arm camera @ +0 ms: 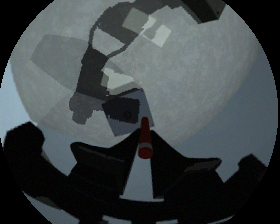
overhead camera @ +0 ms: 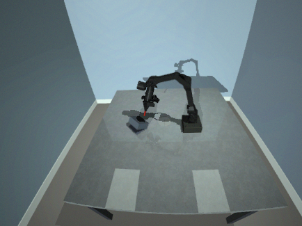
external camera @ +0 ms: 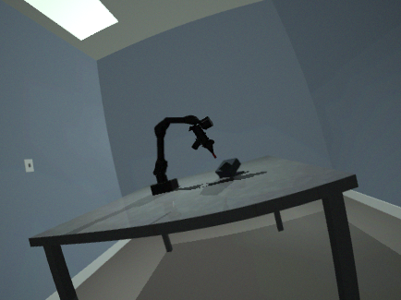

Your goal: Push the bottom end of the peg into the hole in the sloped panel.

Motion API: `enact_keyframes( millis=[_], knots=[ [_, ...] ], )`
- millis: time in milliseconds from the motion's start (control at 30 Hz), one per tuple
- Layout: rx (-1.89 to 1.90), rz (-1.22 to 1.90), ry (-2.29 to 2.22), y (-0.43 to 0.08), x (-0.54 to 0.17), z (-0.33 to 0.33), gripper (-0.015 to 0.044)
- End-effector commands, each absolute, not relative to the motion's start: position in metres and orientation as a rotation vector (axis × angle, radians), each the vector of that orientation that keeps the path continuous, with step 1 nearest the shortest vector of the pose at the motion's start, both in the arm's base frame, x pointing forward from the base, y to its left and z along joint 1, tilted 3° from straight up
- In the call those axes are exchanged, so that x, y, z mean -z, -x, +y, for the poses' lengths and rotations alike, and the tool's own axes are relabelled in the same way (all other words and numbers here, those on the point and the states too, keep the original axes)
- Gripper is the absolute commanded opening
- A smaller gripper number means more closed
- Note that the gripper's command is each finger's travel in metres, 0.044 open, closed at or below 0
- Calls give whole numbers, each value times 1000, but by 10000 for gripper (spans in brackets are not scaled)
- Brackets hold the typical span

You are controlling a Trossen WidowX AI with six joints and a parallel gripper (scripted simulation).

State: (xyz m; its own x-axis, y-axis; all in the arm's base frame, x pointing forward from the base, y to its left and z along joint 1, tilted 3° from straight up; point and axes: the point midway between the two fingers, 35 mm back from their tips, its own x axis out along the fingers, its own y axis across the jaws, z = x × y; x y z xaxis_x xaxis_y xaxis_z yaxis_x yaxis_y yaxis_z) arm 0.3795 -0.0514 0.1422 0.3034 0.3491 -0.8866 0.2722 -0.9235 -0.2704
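Observation:
The red peg [overhead camera: 145, 113] [external camera: 214, 156] [arm camera: 145, 150] is held off the table in my gripper [overhead camera: 145, 110] [external camera: 212, 152] [arm camera: 145, 131], which is shut on it. The peg looks round, and its lower part sticks out past the fingertips. The sloped grey-blue panel [overhead camera: 138, 124] [external camera: 227, 168] [arm camera: 145, 109] sits on the table below. The arm's shadow covers much of its face. The hole [arm camera: 127, 114] shows faintly inside that shadow in the wrist view, a little left of the peg. The peg is apart from the panel in the exterior view.
The arm's base [overhead camera: 191, 124] [external camera: 164, 186] stands on the grey table [overhead camera: 167, 179] [external camera: 185, 207], right of the panel in the top view. Two pale patches [overhead camera: 123, 189] [overhead camera: 210, 189] show on the table's near part. The arm's shadow crosses the table and panel.

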Motion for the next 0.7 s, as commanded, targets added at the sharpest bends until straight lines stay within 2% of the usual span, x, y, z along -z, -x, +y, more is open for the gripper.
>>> enact_keyframes(
  millis=[0,667],
  knots=[
    [-1688,-588,2488,-383,-143,-59,0],
    [-1599,-549,2515,-388,-148,-89,0]
  ],
)
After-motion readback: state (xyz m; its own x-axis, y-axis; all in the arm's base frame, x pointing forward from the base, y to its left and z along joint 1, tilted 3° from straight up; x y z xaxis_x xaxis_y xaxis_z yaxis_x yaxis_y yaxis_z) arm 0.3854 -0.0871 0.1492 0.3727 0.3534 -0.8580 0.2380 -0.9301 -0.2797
